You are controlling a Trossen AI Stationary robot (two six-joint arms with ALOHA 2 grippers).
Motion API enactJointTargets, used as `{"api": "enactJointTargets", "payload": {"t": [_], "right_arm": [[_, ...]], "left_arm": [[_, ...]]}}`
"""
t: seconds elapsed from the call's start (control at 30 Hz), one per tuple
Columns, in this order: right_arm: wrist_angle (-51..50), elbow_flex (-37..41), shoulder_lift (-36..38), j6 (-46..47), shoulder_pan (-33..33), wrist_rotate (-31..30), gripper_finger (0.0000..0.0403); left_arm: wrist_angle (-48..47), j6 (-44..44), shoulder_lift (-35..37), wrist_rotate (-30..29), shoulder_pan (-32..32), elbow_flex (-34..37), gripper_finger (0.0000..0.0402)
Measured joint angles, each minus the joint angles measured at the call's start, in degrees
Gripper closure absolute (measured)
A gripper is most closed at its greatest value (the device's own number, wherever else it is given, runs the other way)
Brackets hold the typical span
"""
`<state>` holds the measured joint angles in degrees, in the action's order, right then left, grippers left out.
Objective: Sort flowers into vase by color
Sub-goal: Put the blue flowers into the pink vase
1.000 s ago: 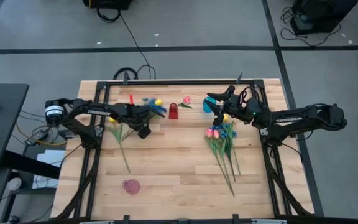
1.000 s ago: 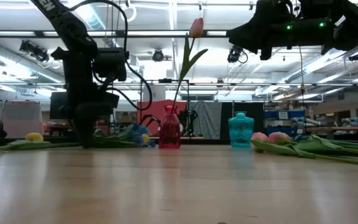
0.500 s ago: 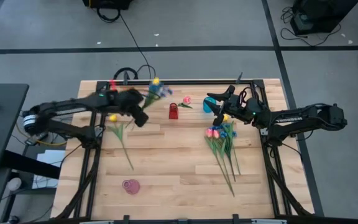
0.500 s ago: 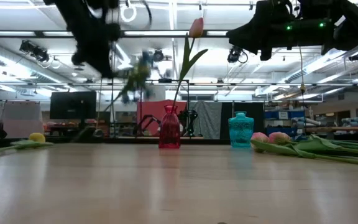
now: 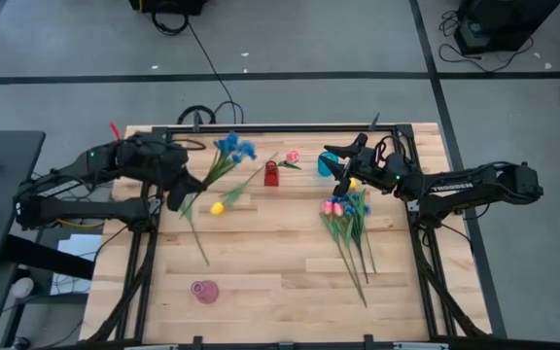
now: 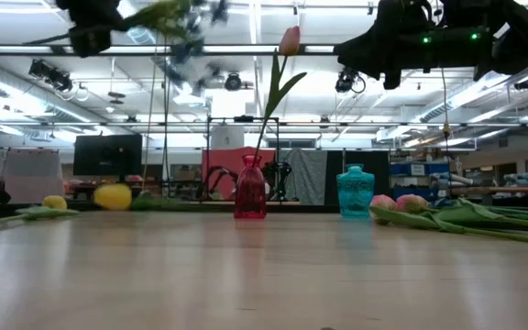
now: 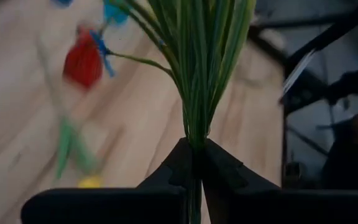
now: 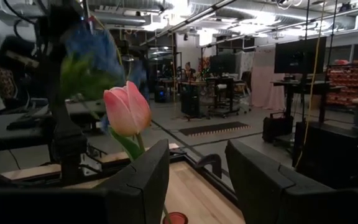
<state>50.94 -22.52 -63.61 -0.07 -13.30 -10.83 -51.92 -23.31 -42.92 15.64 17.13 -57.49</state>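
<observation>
My left gripper (image 5: 187,192) hangs high over the table's left part, shut on a sprig of blue blossoms (image 5: 233,148); the low view shows the sprig (image 6: 189,41) up near the top. A yellow tulip (image 5: 218,207) lies loose on the wood beside it, and another green stem (image 5: 195,238) lies below the gripper. The red vase (image 5: 271,174) holds a pink tulip (image 8: 127,111). My right gripper (image 5: 341,173) waits open and empty above the teal vase (image 5: 326,162), beyond the flower pile (image 5: 348,212). My left gripper pinches the sprig's bundle of thin green stems (image 7: 195,138) between its two fingers, which lie across the stems. The stems fan out past the fingertips toward the blossoms (image 7: 113,11). The sprig is lifted clear of the table and slants toward the far right.
A small pink vase (image 5: 205,291) stands near the front edge at the left. A yellow tulip (image 6: 51,202) lies at the far left in the low view. The black frame rails (image 5: 261,128) run along the table's far and side edges. Bare wood (image 5: 280,253) fills the middle.
My left gripper has risen steeply and drawn back toward the table's left edge, tipping up, carrying the blue sprig clear of the table. A yellow tulip that went up with the sprig has dropped and now lies on the wood left of the red vase.
</observation>
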Motion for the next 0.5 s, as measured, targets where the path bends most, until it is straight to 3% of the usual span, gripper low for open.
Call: {"api": "enactJointTargets", "payload": {"t": [0.17, 0.33, 0.5], "right_arm": [[-0.01, 0.00, 0.00, 0.04, 0.00, 0.02, 0.0231], [-0.09, 0.00, 0.00, -0.12, 0.00, 0.00, 0.0231], [-0.38, 0.00, 0.00, -0.25, 0.00, -0.02, 0.0231]], "left_arm": [[-1.94, 2.30, -0.04, 0.85, -1.05, 0.09, 0.0372], [11.46, 5.32, 0.54, 5.25, -5.16, 0.89, 0.0372], [19.97, 7.12, 0.59, 5.65, -9.69, 4.29, 0.0372]]}}
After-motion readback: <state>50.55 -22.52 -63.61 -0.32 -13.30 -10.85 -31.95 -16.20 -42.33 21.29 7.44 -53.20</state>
